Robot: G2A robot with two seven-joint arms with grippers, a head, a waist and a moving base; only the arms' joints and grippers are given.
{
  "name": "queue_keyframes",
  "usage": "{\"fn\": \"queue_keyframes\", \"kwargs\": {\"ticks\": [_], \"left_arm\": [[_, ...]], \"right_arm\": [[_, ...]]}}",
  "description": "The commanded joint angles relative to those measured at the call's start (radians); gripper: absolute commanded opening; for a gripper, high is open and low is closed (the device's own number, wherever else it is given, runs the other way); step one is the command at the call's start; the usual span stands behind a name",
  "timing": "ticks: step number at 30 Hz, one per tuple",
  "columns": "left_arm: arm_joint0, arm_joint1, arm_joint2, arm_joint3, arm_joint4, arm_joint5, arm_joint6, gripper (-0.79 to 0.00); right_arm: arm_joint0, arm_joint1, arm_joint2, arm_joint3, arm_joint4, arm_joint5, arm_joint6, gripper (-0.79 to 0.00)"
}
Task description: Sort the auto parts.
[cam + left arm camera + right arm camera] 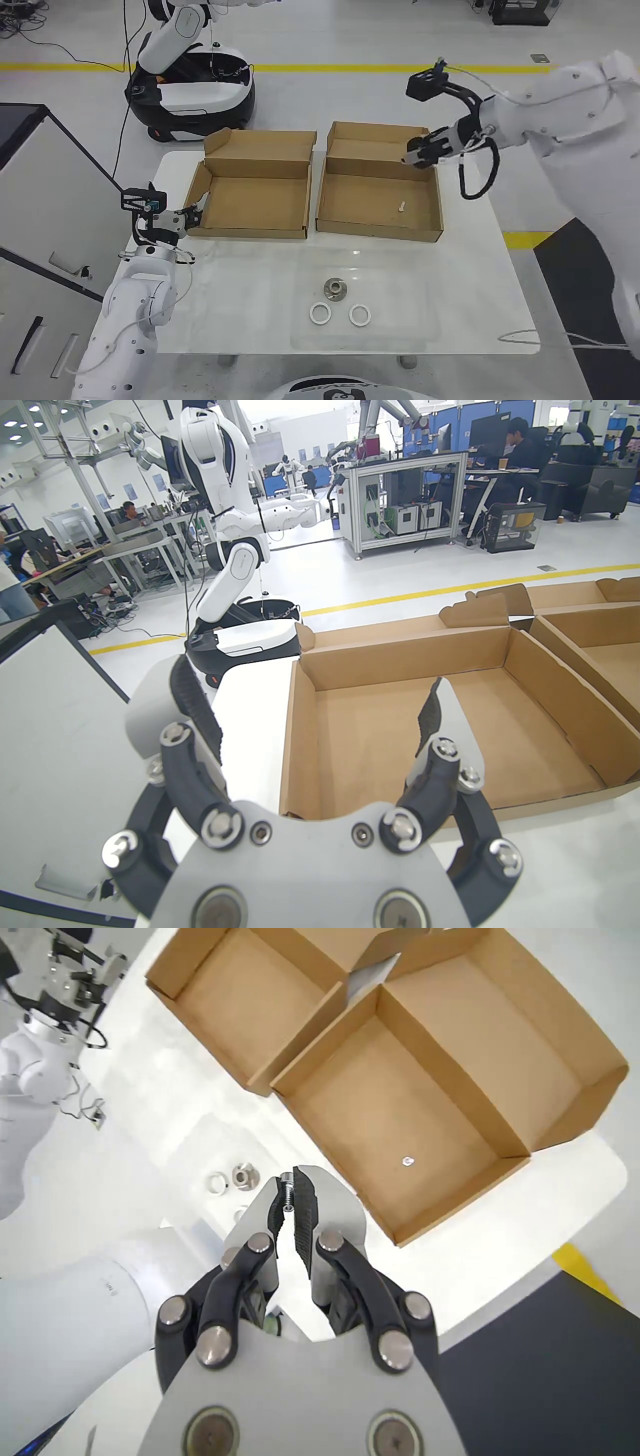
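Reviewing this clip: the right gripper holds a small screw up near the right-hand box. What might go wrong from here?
1. The screw is pinched only at the very tips of the right gripper, so it may slip out early.
2. The gripper hangs well above the right box, near its edge in the top view. A released screw might bounce off the rim or out onto the table.

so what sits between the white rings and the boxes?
A flanged metal part, close to the rings; then bare table up to the boxes. Top view.
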Motion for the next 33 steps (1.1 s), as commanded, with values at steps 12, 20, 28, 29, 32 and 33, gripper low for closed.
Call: {"fn": "queue_keyframes", "kwargs": {"ticks": [12, 20, 28, 29, 32, 33], "left_arm": [[0.0, 0.0, 0.0, 0.0, 0.0, 0.0, 0.0, 0.0], [0.0, 0.0, 0.0, 0.0, 0.0, 0.0, 0.0, 0.0], [0.0, 0.0, 0.0, 0.0, 0.0, 0.0, 0.0, 0.0], [0.0, 0.0, 0.0, 0.0, 0.0, 0.0, 0.0, 0.0], [0.0, 0.0, 0.0, 0.0, 0.0, 0.0, 0.0, 0.0], [0.0, 0.0, 0.0, 0.0, 0.0, 0.0, 0.0, 0.0]], "right_arm": [[0.157, -0.145, -0.351, 0.266, -0.15, -0.111, -0.054, -0.785], [0.218, -0.244, -0.494, 0.404, -0.207, -0.155, -0.026, -0.785], [0.251, -0.331, -0.592, 0.539, -0.3, -0.139, 0.002, -0.785], [0.252, -0.341, -0.597, 0.561, -0.299, -0.13, 0.002, -0.785], [0.257, -0.37, -0.613, 0.618, -0.305, -0.115, 0.009, -0.785], [0.258, -0.38, -0.62, 0.636, -0.31, -0.112, 0.014, -0.785]]}}
